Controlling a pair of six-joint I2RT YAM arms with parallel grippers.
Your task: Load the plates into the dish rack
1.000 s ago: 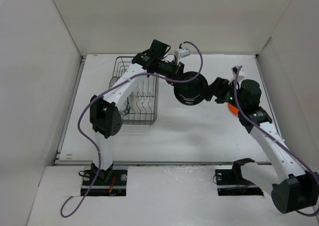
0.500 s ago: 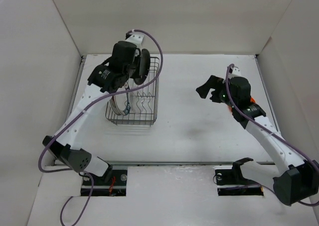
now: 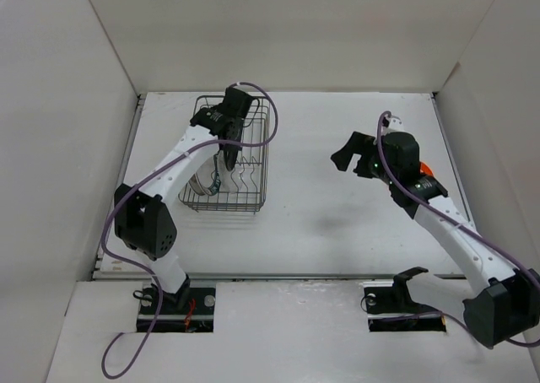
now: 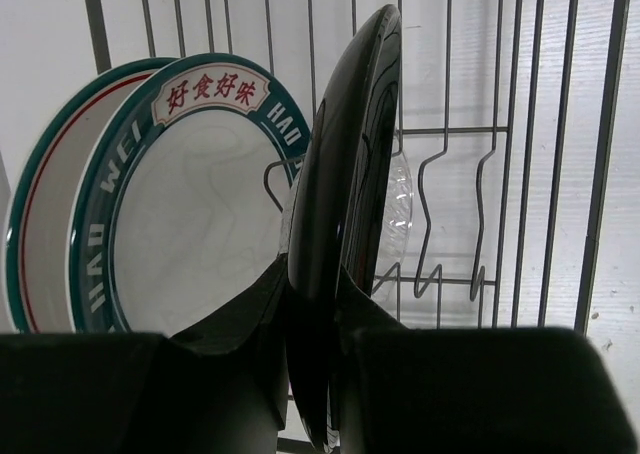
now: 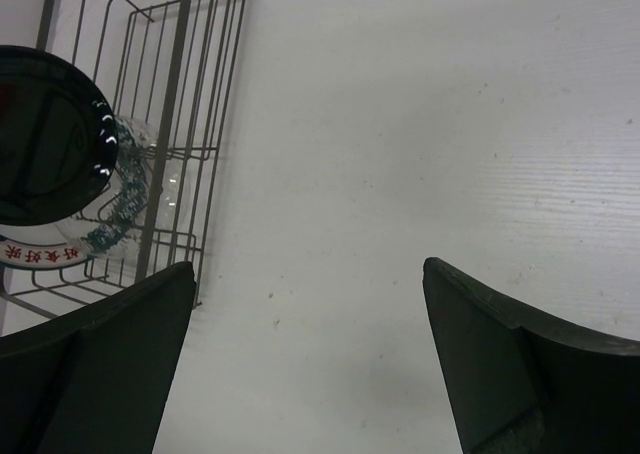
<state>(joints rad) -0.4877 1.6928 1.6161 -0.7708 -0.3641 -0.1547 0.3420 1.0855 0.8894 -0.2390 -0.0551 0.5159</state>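
My left gripper (image 3: pixel 226 140) reaches down into the wire dish rack (image 3: pixel 222 207) and is shut on the rim of the glossy black plate (image 4: pixel 345 174), which stands on edge between the prongs. In the left wrist view my left gripper (image 4: pixel 315 286) clamps the plate's lower edge. The white plate with the dark blue-green rim (image 4: pixel 190 214) stands to its left, and the white plate with red marks (image 4: pixel 35 244) behind that. The clear wavy-edged plate (image 4: pixel 400 199) stands behind the black one. My right gripper (image 3: pixel 344 153) is open and empty above the table. The orange plate (image 3: pixel 429 167) peeks out behind the right arm.
The right wrist view shows the rack (image 5: pixel 190 104) at the upper left with the black plate (image 5: pixel 40 134) in it, and bare white table between my open right gripper (image 5: pixel 308 266) fingers. White walls stand on three sides.
The left arm took the black plate from the table's middle over to the rack and lowered it in. The right gripper let go of that plate and stayed in nearly the same place.
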